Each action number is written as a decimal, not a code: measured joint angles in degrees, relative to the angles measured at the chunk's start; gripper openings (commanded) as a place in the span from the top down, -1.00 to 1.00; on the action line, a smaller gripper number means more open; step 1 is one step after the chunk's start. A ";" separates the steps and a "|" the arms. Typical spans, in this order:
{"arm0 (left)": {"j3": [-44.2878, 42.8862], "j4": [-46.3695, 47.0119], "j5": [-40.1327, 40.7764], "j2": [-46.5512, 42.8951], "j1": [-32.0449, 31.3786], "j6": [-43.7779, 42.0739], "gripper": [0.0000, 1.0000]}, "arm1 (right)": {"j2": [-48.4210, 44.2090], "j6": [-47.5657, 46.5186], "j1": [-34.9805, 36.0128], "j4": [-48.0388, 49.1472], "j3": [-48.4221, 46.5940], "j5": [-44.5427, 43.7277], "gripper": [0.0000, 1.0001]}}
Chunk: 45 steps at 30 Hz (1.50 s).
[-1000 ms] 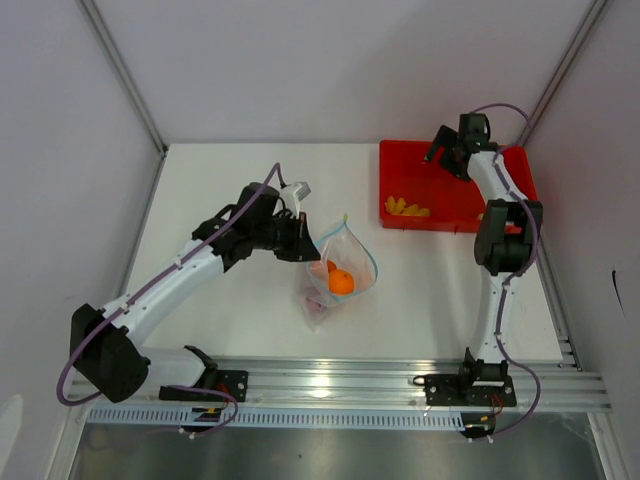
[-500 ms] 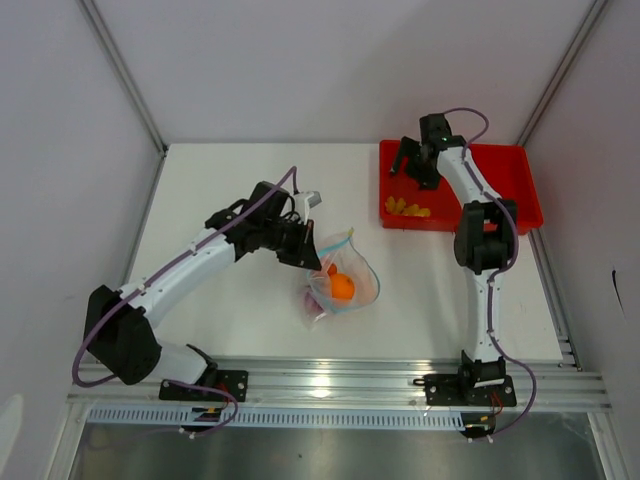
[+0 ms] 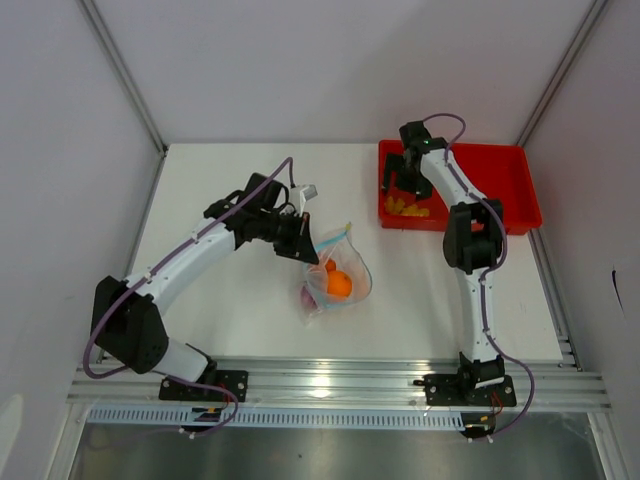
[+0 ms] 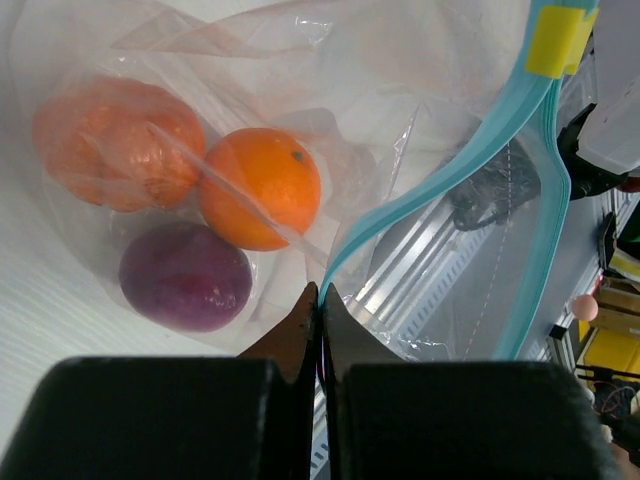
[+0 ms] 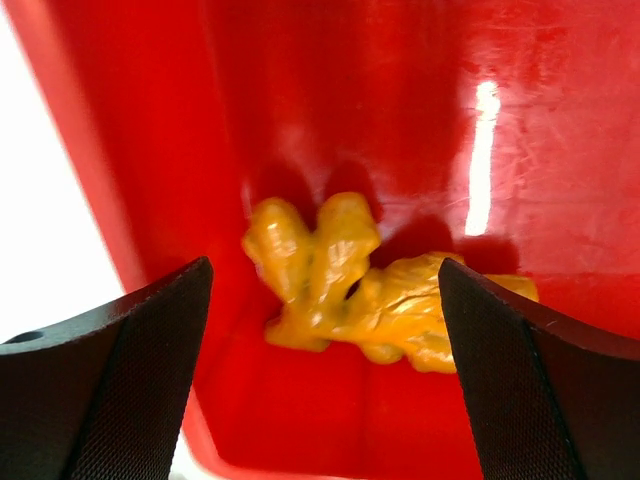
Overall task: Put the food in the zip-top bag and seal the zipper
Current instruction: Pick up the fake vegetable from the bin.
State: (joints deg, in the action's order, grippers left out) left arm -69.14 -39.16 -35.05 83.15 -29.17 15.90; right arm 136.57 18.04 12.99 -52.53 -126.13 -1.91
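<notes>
The clear zip-top bag (image 3: 338, 276) lies mid-table with its mouth held up. My left gripper (image 3: 305, 247) is shut on the bag's light blue zipper strip (image 4: 440, 165), pinching the near lip. Inside the bag I see an orange ball (image 4: 260, 187), an orange pumpkin-like piece (image 4: 115, 143) and a purple round piece (image 4: 185, 276). My right gripper (image 3: 403, 178) is open, hovering over the yellow chunks (image 5: 360, 285) in the near-left corner of the red tray (image 3: 500, 200). The chunks also show in the top view (image 3: 408, 209). The jaws stand wide to either side of them, not touching.
The red tray's left wall (image 5: 60, 150) is close beside my right gripper's left finger. A yellow slider tab (image 4: 558, 40) sits on the zipper's far end. The aluminium rail (image 3: 340, 378) runs along the table's near edge.
My right gripper has moved left along the tray and down to above the yellow chunks. My left arm has shifted slightly, still holding the bag's mouth.
</notes>
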 measured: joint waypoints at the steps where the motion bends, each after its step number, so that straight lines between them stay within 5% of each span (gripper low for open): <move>1: 0.00 -0.02 -0.31 0.13 0.00 0.02 0.99 | 0.44 -0.48 0.15 -0.09 0.00 -0.87 -0.89; 10: -0.11 -0.61 -1.42 0.22 0.00 0.09 0.99 | 3.58 -2.71 0.42 0.48 -0.31 -2.86 -0.82; 17: -0.74 -1.38 -1.33 0.22 0.00 0.13 0.99 | 3.58 -4.13 1.03 2.01 0.37 -3.87 -0.53; 34: 1.09 -0.76 -1.16 -2.21 -0.07 2.14 0.99 | 3.89 -2.69 -9.18 2.80 -0.13 -8.63 -0.72; 45: 1.09 -0.39 -1.20 -2.21 -0.11 2.16 0.99 | 3.67 -3.63 -8.94 1.97 -1.22 -7.52 -0.99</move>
State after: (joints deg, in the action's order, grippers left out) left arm -68.05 -39.55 -36.25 80.95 -29.28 18.06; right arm 140.25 14.41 4.05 -50.57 -127.35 -9.43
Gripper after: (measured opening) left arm 0.005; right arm 0.992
